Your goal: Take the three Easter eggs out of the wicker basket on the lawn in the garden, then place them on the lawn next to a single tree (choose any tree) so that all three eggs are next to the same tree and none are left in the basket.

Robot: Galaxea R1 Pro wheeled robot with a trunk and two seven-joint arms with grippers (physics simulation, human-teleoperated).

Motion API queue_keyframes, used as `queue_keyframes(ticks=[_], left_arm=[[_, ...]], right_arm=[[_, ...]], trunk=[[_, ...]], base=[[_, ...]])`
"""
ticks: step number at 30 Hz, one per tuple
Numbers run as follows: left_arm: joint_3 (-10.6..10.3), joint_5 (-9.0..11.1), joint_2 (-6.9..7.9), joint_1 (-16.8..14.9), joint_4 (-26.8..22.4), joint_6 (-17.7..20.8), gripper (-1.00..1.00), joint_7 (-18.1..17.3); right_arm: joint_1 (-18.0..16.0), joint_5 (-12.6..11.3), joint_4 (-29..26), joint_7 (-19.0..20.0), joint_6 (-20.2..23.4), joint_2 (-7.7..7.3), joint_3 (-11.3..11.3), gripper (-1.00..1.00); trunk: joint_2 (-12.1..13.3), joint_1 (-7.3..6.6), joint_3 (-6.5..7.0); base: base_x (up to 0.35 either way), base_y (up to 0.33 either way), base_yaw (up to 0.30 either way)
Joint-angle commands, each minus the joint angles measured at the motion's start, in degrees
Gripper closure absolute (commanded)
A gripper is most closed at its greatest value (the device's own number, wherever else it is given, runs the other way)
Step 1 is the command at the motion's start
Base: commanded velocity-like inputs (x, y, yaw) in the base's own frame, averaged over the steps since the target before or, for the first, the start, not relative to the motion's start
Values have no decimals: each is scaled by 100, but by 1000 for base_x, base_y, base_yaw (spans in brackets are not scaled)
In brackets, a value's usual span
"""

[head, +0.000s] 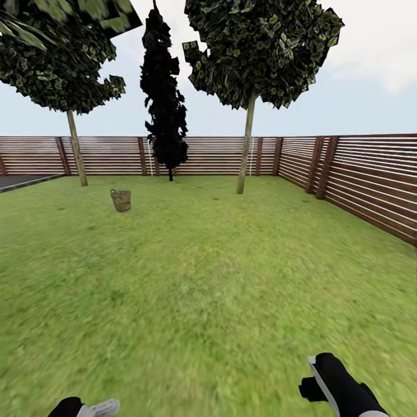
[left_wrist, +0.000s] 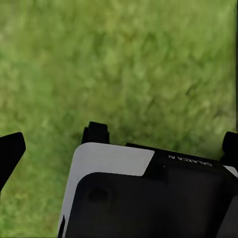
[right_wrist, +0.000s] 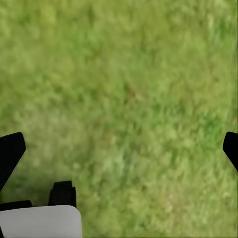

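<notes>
The wicker basket (head: 121, 200) stands far off on the lawn (head: 208, 289), left of centre. The Easter eggs are hidden at this distance. Two trees with thin pale trunks rise at the back of the garden, one (head: 76, 149) beyond and left of the basket, the other (head: 246, 145) to its right. My left arm (head: 87, 408) and right arm (head: 341, 388) hang low at the near edge. The left gripper (left_wrist: 119, 148) is open over grass, above a white and black part of my body (left_wrist: 148, 198). The right gripper (right_wrist: 120, 151) is open over bare grass, holding nothing.
A brown slatted fence (head: 359, 179) closes the back and right side. An all-black columnar tree (head: 165, 116) stands by the back fence between the two leafy trees. A dark paved strip (head: 23, 180) lies at the far left. Open grass stretches between me and the basket.
</notes>
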Motion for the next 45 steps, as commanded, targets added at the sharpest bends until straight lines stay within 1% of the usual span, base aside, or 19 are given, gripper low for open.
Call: queue_keyframes(ticks=[1, 18, 26, 36, 45], left_arm=[[10, 15, -3, -3, -5, 26, -100, -2], [5, 16, -6, -3, 2, 26, -100, -2], [1, 9, -89, -3, 50, 24, -100, -2], [1, 6, -103, -3, 73, 26, -100, -2], [1, 7, -103, -3, 98, 18, -100, -2]], right_arm=[[-3, 53, -10, 23, 28, 1, 0, -100], [-3, 53, -12, 18, 28, 3, 1, -100], [-3, 53, -8, 10, 28, 14, 8, -100], [-3, 53, -10, 8, 28, 10, 9, -100], [-3, 53, -7, 1, 28, 17, 9, -100]], trunk=[[-3, 3, -6], [-3, 3, -6], [-3, 3, -6], [-3, 3, -6], [-3, 3, -6]], base=[[344, 0, -34], [344, 0, -4], [344, 0, 0], [344, 0, 2], [344, 0, 190]])
